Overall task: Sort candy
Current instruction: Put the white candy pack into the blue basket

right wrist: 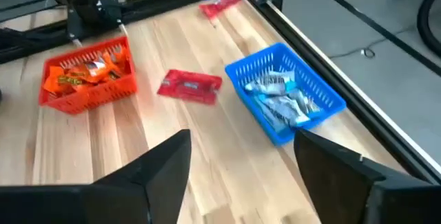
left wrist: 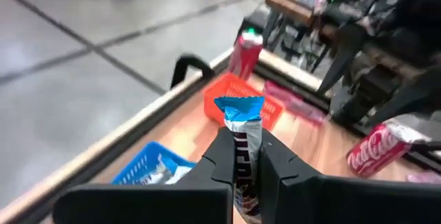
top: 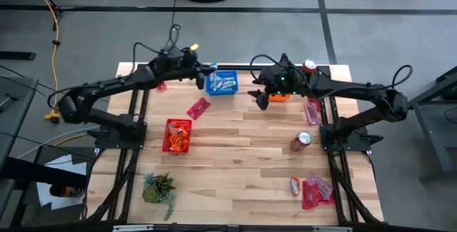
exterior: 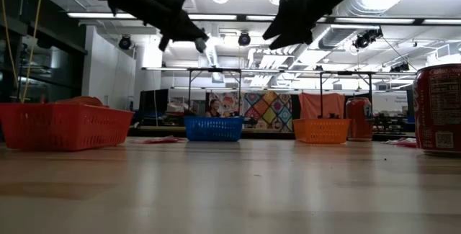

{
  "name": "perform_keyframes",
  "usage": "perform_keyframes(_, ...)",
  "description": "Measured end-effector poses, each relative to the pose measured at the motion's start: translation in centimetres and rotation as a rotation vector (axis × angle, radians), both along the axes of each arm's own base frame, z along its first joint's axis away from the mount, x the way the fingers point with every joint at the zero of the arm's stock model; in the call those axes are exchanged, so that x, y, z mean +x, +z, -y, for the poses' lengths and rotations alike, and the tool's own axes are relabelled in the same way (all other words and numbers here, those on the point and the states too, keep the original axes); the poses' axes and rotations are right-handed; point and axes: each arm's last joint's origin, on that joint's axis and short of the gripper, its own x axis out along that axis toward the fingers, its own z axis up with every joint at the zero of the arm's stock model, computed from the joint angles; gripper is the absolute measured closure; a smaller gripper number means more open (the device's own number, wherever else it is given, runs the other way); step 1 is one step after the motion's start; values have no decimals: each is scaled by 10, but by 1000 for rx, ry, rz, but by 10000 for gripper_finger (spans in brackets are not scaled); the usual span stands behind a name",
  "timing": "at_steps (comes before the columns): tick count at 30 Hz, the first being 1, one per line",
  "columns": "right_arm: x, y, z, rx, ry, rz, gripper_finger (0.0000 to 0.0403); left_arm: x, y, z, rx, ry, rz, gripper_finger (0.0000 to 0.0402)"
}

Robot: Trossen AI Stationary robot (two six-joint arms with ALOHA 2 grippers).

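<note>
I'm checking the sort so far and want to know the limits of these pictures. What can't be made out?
- Candy's print: left gripper fingers cover part of the blue-and-white candy, left wrist view.
- Orange basket: the right arm hides its contents in the high view; too far off in the low view.
- Blue basket: wrappers too small to count.
- Soda can: cut off by the low view's edge.

Wooden worktop carries blue basket, orange basket, red basket, soda cans, loose candy, plant.

blue-and-white candy bar, blue basket, red basket, pale wood table
</note>
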Motion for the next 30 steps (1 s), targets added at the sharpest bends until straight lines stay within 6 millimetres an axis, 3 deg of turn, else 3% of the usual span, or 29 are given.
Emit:
perform_keyframes(6,-1,3,2,-1,-8,13,144,47,-4,-29,-24,-25,-176,398)
perform_keyframes(11,-1,3,2,-1,-8,12,144,76,-37,-54,-34,19,-505,398)
perform_keyframes(16,-1,3,2,0,-8,11,144,83,-81,-63,-139,96,-703,398)
perform_keyframes(20,-1,3,2,-6,-17,10,144,84,-102,-68,-147,210,-799,397)
perform_keyframes(24,-1,3,2,-4,-20,11,144,85,-109,-70,-162,256,-803,376)
perform_keyframes(30,-1,3,2,-4,-20,11,144,84,-104,-67,-228,296,-756,315)
